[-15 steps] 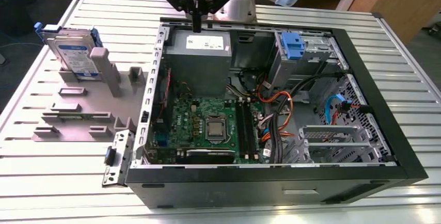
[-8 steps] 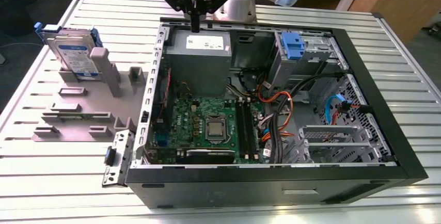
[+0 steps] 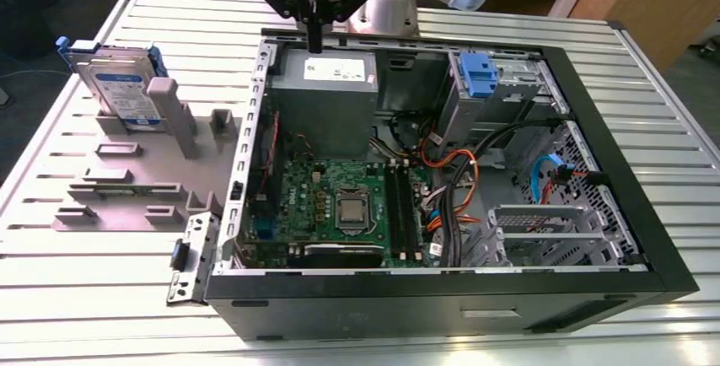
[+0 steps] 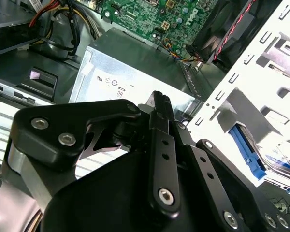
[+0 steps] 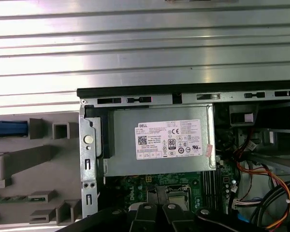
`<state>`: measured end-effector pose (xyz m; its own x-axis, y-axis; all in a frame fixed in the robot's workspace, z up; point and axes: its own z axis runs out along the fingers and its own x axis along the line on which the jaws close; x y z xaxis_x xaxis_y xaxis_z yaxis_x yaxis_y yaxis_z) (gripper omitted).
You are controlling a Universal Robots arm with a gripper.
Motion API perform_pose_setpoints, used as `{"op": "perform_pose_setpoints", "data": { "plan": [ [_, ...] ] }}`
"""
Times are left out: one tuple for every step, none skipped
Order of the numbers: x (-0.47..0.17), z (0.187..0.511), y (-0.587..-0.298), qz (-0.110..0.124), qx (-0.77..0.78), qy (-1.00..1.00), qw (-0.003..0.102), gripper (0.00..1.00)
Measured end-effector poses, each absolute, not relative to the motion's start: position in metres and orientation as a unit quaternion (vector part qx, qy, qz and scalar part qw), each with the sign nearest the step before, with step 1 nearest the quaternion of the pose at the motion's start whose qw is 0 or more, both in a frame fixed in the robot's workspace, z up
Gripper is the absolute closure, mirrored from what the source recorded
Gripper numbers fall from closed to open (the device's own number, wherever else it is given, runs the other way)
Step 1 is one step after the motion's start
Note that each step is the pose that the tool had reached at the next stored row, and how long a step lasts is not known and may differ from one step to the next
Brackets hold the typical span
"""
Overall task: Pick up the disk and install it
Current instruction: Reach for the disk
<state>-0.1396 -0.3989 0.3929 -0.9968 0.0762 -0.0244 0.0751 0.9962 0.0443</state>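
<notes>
The disk (image 3: 118,88) stands on edge in a grey holder (image 3: 135,172) at the exterior view's left, outside the computer case; its white-and-blue label and blue bracket show. In the second wrist view the disk (image 4: 275,162) is seen beyond the case's perforated wall, and the first wrist view catches the disk's blue edge (image 5: 7,129). My gripper (image 3: 315,44) hangs over the back rim of the open case, above the power supply (image 3: 326,88), well apart from the disk. Its fingers (image 4: 159,104) are pressed together, shut, with nothing between them.
The open computer case (image 3: 630,214) lies on a slatted metal table (image 3: 67,290). Inside are the motherboard (image 3: 337,206), cable bundles (image 3: 450,172) and a drive bay holding a blue plastic clip (image 3: 478,75). The grey holder has several empty slots.
</notes>
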Motion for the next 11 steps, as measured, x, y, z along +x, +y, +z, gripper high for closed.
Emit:
{"op": "perform_pose_setpoints", "data": {
  "plan": [
    [-0.1402, 0.3928, -0.3989, 0.022, 0.038, 0.999, 0.013, 0.89],
    [-0.1408, 0.3928, -0.3989, 0.022, 0.038, 0.999, 0.013, 0.89],
    [-0.1413, 0.3928, -0.3989, 0.022, 0.038, 0.999, 0.013, 0.89],
    [-0.1419, 0.3928, -0.3989, 0.022, 0.038, 0.999, 0.013, 0.89],
    [-0.1424, 0.3928, -0.3989, 0.022, 0.038, 0.999, 0.013, 0.89],
    [-0.1430, 0.3927, -0.3989, 0.022, 0.038, 0.999, 0.013, 0.89],
    [-0.1434, 0.3928, -0.3989, 0.022, 0.038, 0.999, 0.013, 0.89],
    [-0.1435, 0.3928, -0.3989, 0.022, 0.038, 0.999, 0.013, 0.89],
    [-0.1435, 0.3928, -0.3989, 0.022, 0.038, 0.999, 0.013, 0.89],
    [-0.1435, 0.3928, -0.3990, 0.022, 0.038, 0.999, 0.013, 0.89],
    [-0.1436, 0.3928, -0.3989, 0.022, 0.038, 0.999, 0.013, 0.89]
  ]
}}
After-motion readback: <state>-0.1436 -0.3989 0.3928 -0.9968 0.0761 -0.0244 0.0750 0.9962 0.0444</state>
